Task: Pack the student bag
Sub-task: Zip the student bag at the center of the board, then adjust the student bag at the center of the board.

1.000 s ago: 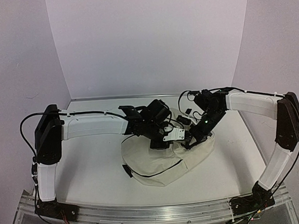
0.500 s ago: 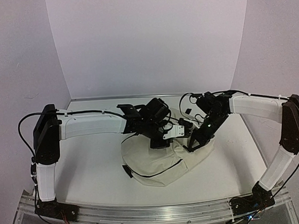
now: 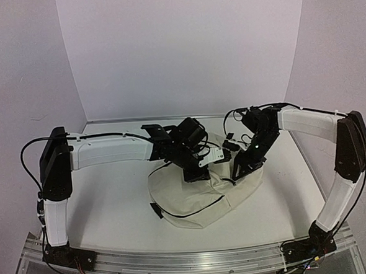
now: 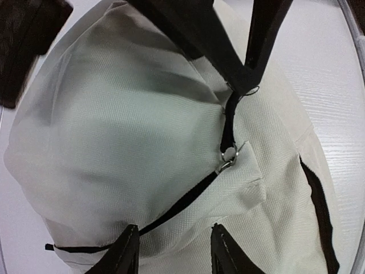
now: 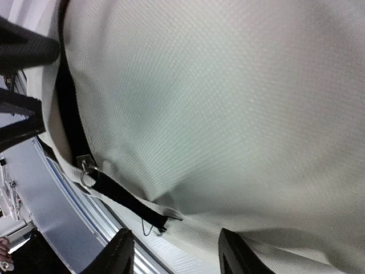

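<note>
1. The large, soft, cream-beige fabric student bag (image 3: 180, 193) lies slumped on the white tabletop (image 3: 112, 197). It sits near the middle, between the two arms.
2. The left claw (image 4: 174, 251) hangs over the middle of the bag. Its two black fingertips (image 4: 128, 254) are spread apart with nothing between them, and only bag cloth shows in the gap.
3. Ahead of the left claw, a thin black zipper line (image 4: 177, 208) runs across the bag's cloth up to a small metal ring (image 4: 229, 154). A corner flap of cream fabric (image 4: 245, 182) sticks out from the bag just beside that ring.
4. Above the ring, a narrow black cord (image 4: 229, 117) climbs the bag and leads up to the right claw's black fingers.
5. The right claw (image 5: 177, 251) is at the far right part of the bag. It is also spread and holds nothing, and it is so close that cream cloth fills its wrist view. I cannot tell whether it touches the bag.
6. Along the bag's edge in that view, a flat black band (image 5: 71, 114) leads down to a silver loop (image 5: 87, 170).
7. A short black tab (image 3: 155, 208) pokes out from the bag's near left side.
</note>
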{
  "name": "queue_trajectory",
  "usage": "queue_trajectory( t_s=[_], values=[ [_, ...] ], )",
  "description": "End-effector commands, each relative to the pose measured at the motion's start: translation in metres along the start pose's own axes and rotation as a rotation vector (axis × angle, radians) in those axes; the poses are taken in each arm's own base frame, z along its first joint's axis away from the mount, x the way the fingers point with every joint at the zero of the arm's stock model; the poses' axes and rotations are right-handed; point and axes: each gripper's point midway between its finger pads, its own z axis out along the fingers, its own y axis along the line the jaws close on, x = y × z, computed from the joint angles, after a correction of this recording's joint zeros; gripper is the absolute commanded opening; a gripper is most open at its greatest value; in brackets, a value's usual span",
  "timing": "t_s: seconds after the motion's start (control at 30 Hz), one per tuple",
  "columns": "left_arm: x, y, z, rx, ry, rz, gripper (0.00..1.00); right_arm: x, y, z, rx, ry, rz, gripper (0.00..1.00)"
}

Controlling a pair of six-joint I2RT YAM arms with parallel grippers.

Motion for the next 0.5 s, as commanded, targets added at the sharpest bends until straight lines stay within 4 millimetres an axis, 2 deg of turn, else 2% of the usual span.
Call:
queue_trajectory(
  t_s=[0.0,0.1,0.17,0.2,0.27,0.47],
  values=[
    [-0.026,0.038,-0.057,-0.078,-0.125,-0.249,0.61,0.003,0.002,-0.049,0.018,-0.110,0.070,0.53],
    [-0.013,0.077,-0.077,-0.123,-0.150,-0.476,0.82,0.012,-0.004,-0.063,0.018,-0.149,0.155,0.61],
    [0.005,0.107,-0.088,-0.122,-0.149,-0.664,0.89,0.021,-0.007,-0.062,0.014,-0.146,0.214,0.67],
    [0.013,0.115,-0.089,-0.112,-0.137,-0.744,0.91,0.027,-0.009,-0.058,0.010,-0.135,0.248,0.69],
    [0.038,0.132,-0.086,-0.115,-0.096,-0.848,0.94,0.036,-0.015,-0.050,-0.001,-0.107,0.309,0.70],
    [0.099,0.144,-0.060,-0.039,-0.010,-1.107,0.92,0.055,-0.029,-0.026,-0.042,-0.029,0.417,0.73]
  ],
)
